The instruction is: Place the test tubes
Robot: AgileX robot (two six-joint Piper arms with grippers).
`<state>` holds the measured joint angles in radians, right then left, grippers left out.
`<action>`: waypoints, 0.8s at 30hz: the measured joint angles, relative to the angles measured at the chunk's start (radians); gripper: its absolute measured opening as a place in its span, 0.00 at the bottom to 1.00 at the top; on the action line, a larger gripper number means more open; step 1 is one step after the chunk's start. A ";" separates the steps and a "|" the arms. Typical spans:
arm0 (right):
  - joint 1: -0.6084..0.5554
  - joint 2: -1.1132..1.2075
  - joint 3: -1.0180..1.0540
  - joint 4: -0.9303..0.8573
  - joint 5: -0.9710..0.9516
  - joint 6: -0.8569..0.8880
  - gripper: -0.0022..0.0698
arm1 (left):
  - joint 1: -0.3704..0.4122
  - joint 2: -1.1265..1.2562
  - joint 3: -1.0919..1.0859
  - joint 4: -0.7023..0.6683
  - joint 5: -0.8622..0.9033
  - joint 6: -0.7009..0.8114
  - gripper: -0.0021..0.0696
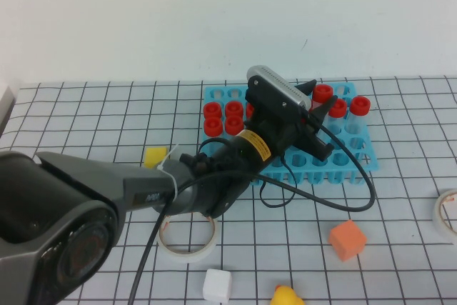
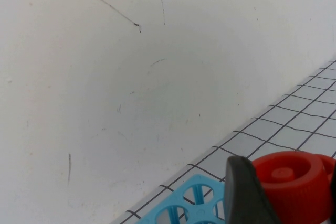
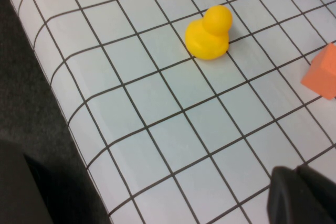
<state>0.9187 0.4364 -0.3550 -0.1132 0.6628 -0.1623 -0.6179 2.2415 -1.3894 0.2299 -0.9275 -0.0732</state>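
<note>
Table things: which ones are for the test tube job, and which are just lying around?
For the job: blue rack, red-capped tubes standing in it, a held tube in the left gripper over the rack.

Just lying about: yellow duck, orange cube, white cube, yellow block, tape roll. The right gripper, shut, hangs near the duck.

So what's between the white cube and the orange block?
A yellow duck, roughly between them in the high view. The left gripper holds a red-capped tube over the blue rack; the shut right gripper hangs above the mat nearby.
</note>
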 joint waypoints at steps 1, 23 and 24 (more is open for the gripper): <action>0.000 0.000 0.000 0.000 0.000 0.000 0.03 | 0.000 0.002 0.000 0.000 -0.003 0.004 0.43; 0.000 0.000 0.000 0.000 0.000 0.000 0.03 | 0.000 0.012 -0.018 -0.002 0.004 0.011 0.43; 0.000 0.000 0.000 0.000 0.000 0.000 0.03 | 0.000 0.015 -0.018 -0.002 -0.002 0.011 0.43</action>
<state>0.9187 0.4364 -0.3550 -0.1132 0.6628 -0.1623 -0.6179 2.2563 -1.4078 0.2281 -0.9296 -0.0618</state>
